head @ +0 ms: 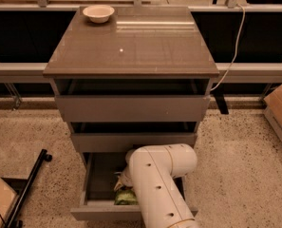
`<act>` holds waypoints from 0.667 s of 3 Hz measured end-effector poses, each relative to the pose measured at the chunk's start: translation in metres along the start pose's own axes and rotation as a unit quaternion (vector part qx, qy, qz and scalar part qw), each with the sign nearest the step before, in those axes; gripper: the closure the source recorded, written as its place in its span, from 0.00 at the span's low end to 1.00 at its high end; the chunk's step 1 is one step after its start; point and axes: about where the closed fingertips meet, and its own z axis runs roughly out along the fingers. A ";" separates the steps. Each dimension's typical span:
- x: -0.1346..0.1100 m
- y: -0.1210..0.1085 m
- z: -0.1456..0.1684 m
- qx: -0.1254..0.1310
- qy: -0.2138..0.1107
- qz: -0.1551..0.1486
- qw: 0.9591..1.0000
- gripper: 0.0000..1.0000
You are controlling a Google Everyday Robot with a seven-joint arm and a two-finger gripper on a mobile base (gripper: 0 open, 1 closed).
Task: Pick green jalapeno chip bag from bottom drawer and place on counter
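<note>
The bottom drawer is pulled open below the two upper drawers. The green jalapeno chip bag lies on its floor near the front panel, with a yellowish patch just above it. My white arm reaches down into the drawer and covers its right half. My gripper is inside the drawer just above the bag and is mostly hidden behind the arm. The counter is the glossy grey-brown top of the cabinet.
A pale bowl stands at the counter's back left corner. A black stand leg lies on the floor at the left. A cardboard box is at the right. A white cable hangs beside the cabinet.
</note>
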 end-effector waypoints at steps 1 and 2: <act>0.000 0.000 -0.001 0.000 0.000 0.000 1.000 0.71; 0.009 0.001 -0.022 -0.049 -0.007 -0.004 0.999 0.93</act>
